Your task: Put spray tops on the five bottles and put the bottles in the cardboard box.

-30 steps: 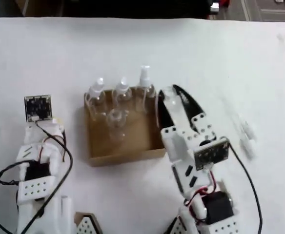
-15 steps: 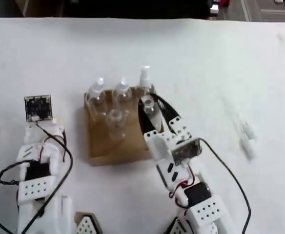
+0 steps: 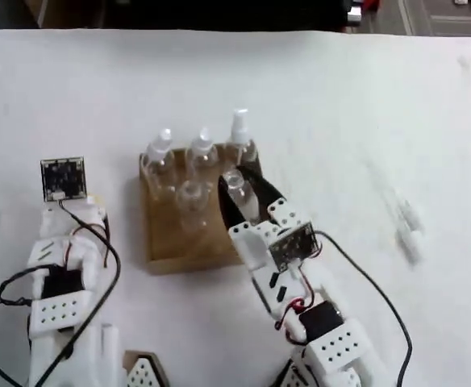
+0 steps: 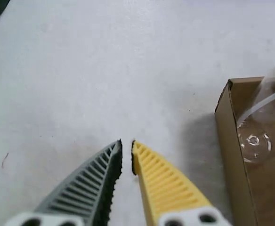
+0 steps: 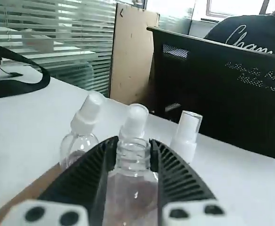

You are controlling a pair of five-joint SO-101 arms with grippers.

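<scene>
Clear plastic bottle [image 5: 132, 181] with uncapped threaded neck, clamped in ribbed black right gripper [image 5: 133, 140], centre frame over brown cardboard box [image 3: 203, 260], grey-and-yellow toothed left gripper [image 4: 126, 149] closed on nothing.

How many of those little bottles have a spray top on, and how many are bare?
Bottles with a spray top: 3
Bottles without a top: 2, one of them held in the right gripper
Total: 5 bottles
</scene>
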